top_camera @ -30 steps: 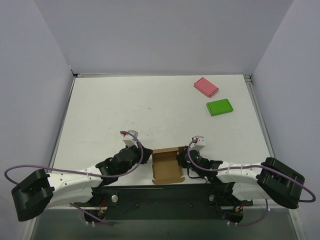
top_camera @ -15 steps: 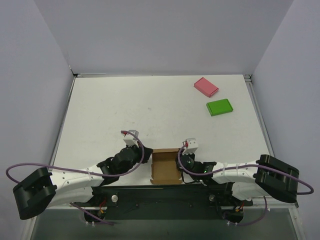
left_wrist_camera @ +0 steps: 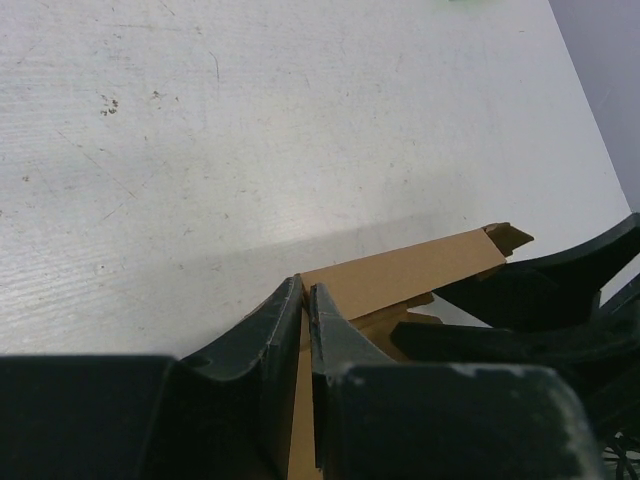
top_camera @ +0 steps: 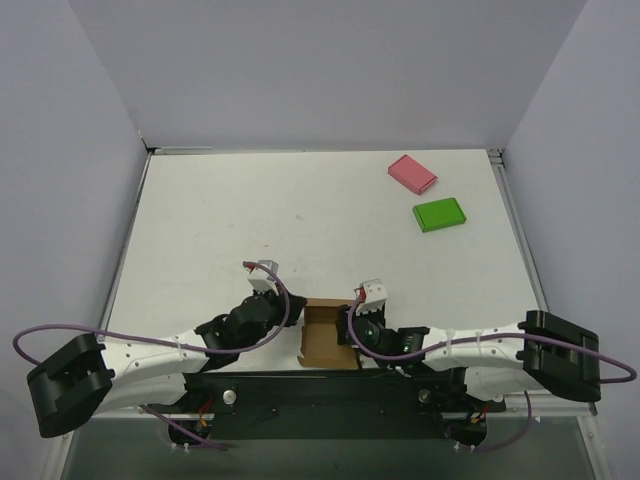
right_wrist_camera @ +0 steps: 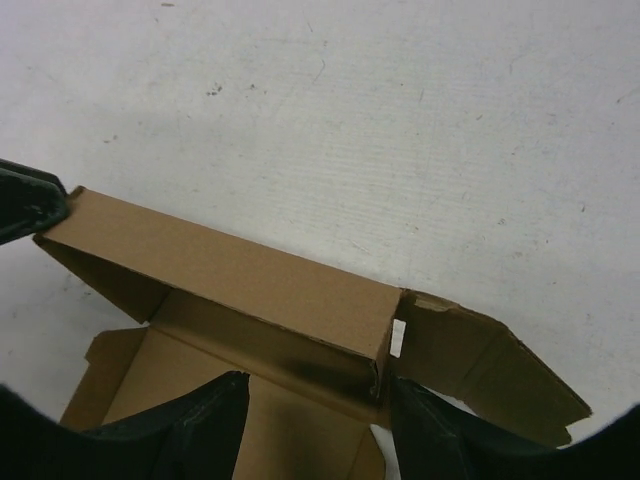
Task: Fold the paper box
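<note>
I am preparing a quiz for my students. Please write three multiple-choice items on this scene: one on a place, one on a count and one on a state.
1. Where does the paper box lie?
A) at the near edge, about the middle
B) against the far wall
C) in the far left corner

2. How many coloured flat boxes lie at the far right?
A) none
B) two
C) four

3. The right end effector is:
A) shut on the box
B) open
C) out of view

Answers:
1 A: it shows low and central in the top view.
2 B: there is a pink flat box and a green flat box.
3 B: its fingers stand wide apart in the wrist view.
</note>
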You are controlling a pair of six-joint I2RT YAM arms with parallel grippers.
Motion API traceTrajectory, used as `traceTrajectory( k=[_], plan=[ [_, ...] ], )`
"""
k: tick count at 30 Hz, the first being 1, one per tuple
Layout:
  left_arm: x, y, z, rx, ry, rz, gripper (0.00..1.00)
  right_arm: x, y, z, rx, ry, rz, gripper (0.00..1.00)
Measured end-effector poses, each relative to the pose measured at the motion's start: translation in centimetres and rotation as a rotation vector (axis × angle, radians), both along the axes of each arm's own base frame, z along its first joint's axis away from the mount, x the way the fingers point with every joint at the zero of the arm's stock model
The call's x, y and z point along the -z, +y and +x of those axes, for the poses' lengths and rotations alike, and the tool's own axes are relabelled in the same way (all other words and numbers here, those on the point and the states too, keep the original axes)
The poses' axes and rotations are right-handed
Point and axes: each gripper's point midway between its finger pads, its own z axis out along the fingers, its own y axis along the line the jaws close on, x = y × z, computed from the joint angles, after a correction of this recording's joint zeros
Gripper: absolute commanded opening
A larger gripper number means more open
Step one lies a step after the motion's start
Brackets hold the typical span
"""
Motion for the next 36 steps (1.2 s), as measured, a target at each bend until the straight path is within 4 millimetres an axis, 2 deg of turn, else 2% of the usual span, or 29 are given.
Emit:
traceTrajectory(
  k=[5, 9, 11, 14, 17, 21, 25, 28, 32, 34, 36],
  plan=[
    [0.0, 0.4, 0.1, -0.006, -0.012, 0.043, 0.18, -2.9, -0.2, -0.4, -0.021, -0.042, 0.051, 0.64],
    [0.0, 0.9, 0.3, -0.011, -0.029, 0.078, 0.18, -5.6, -0.8, -0.5, -0.045, -0.088, 0.086, 0.73],
    [0.0, 1.1, 0.3, -0.011, -0.037, 0.092, 0.18, -7.2, -1.3, -0.3, -0.045, -0.124, 0.113, 0.75],
    [0.0, 1.2, 0.3, -0.006, -0.044, 0.103, 0.18, -9.3, -2.7, 0.9, -0.001, -0.166, 0.153, 0.75],
    [-0.1, 1.2, 0.3, -0.001, -0.052, 0.113, 0.18, -10.4, -5.3, 3.8, 0.109, -0.168, 0.182, 0.75],
    [0.0, 1.2, 0.4, 0.004, -0.058, 0.124, 0.17, -9.5, -7.9, 6.4, 0.196, -0.104, 0.197, 0.75],
    [0.0, 0.9, 0.5, 0.01, -0.061, 0.137, 0.17, -7.0, -8.5, 7.4, 0.199, 0.006, 0.243, 0.75],
    [-0.1, 0.8, 0.6, 0.011, -0.061, 0.143, 0.18, -5.1, -7.6, 6.8, 0.138, 0.067, 0.301, 0.75],
    [-0.1, 0.6, 0.6, 0.015, -0.059, 0.148, 0.17, -1.8, -6.6, 4.5, 0.039, 0.151, 0.379, 0.74],
    [-0.1, 0.6, 0.6, 0.016, -0.058, 0.149, 0.17, -1.2, -6.1, 3.6, 0.0, 0.171, 0.407, 0.74],
    [-0.1, 0.6, 0.6, 0.017, -0.058, 0.15, 0.17, -1.4, -5.6, 3.1, -0.038, 0.165, 0.435, 0.74]
  ],
)
